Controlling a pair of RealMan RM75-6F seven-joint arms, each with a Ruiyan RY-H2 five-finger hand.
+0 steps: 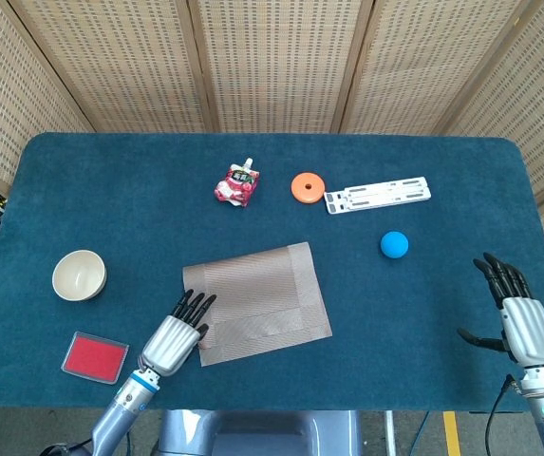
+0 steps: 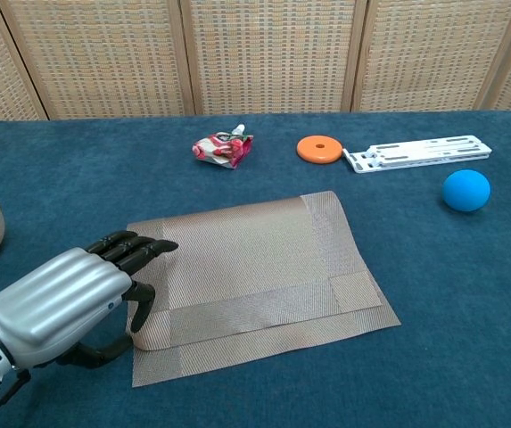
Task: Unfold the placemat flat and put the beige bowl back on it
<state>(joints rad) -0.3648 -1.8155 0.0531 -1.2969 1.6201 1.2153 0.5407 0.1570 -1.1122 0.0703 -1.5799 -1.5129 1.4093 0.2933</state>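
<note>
The left hand (image 2: 63, 303) pinches the folded placemat (image 1: 257, 301) at its left edge near the bench front, and should lift this top layer up and back, away from the bench front.

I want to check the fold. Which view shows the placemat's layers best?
The chest view: the placemat appears larger, and its upper layer's edge is visible by the left robot hand. The head view shows it whole but small.

- Bright, even light over the blue table (image 1: 423, 190); shadows faint.
- Both views sharp; the left hand (image 2: 54, 303) shows soft sheen, looming large.
</note>
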